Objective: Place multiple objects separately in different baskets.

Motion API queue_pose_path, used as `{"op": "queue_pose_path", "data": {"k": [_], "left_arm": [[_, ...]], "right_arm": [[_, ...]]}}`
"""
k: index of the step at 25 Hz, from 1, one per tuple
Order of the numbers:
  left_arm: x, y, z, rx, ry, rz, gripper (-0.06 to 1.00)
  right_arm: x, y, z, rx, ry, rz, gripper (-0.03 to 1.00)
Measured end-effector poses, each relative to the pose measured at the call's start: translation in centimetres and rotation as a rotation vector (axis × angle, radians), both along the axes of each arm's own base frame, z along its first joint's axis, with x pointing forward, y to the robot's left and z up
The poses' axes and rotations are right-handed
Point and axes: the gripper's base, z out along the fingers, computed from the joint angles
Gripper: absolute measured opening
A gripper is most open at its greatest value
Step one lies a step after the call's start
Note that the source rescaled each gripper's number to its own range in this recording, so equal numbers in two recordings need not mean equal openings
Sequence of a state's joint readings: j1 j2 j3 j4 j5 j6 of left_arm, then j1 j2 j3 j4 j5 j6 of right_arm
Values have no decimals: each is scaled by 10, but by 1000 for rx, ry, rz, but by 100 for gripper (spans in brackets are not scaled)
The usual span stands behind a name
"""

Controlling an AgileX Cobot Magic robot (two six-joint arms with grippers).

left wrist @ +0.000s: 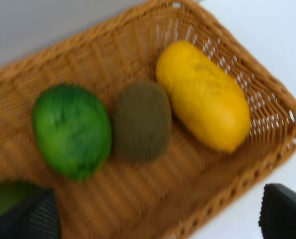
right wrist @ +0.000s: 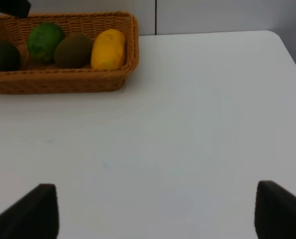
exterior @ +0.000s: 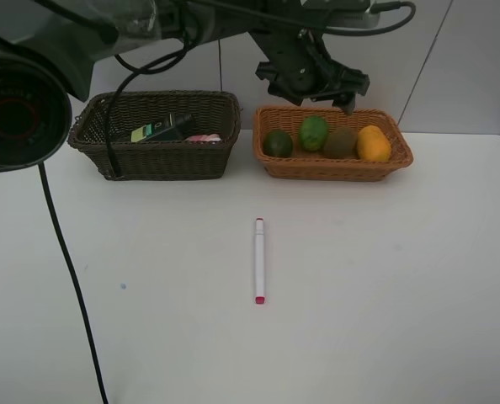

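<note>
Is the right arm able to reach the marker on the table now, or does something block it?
Probably yes. The marker lies alone on the bare table, and the right gripper is open with nothing near it.

On my white desk [exterior: 385,286]: orange-tan woven basket [exterior: 334,167] holding two green fruits [exterior: 313,132], brown kiwi [exterior: 341,142] and orange-yellow mango [exterior: 373,143]; dark brown wicker basket [exterior: 162,158]; white marker [exterior: 259,259] with pink ends.

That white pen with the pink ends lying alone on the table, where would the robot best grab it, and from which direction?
Probably around the middle of the marker's white barrel, coming straight down from above. It lies flat on the bare table, pointing toward the baskets, so the fingers should close across its narrow width from either long side. Gripping mid-length should keep it from tipping.
</note>
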State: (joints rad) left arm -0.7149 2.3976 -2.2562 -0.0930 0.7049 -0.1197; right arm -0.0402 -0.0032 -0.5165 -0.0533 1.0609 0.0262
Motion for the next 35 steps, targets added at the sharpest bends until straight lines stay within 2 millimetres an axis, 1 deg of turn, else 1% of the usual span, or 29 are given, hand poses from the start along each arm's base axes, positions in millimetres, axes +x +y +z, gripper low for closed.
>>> {"op": "queue_pose_path", "data": {"k": [6,10,15,19,22,30,32,35], "left_arm": [[-18,14,11,105,184,87,100],[-35,18,27,164,254,128,100],[-48,23,38,196,329,181,100],[-53,24,51,192,294,203,100],[-64,21,66,174,267,189,100],[-88,12,93,141,221,164,100],[-95,14,100,137,213,166,100],[-106,22,101,153,240,189,100]], "right_arm": [[0,0,0,0,0,0,98],[0,0,0,0,0,0,98],[0,0,0,0,0,0,98],[0,0,0,0,0,0,98],[0,0,0,0,0,0,98],[0,0,0,0,0,0,98],[0,0,0,0,0,0,98],[0,0,0,0,0,0,98]]}}
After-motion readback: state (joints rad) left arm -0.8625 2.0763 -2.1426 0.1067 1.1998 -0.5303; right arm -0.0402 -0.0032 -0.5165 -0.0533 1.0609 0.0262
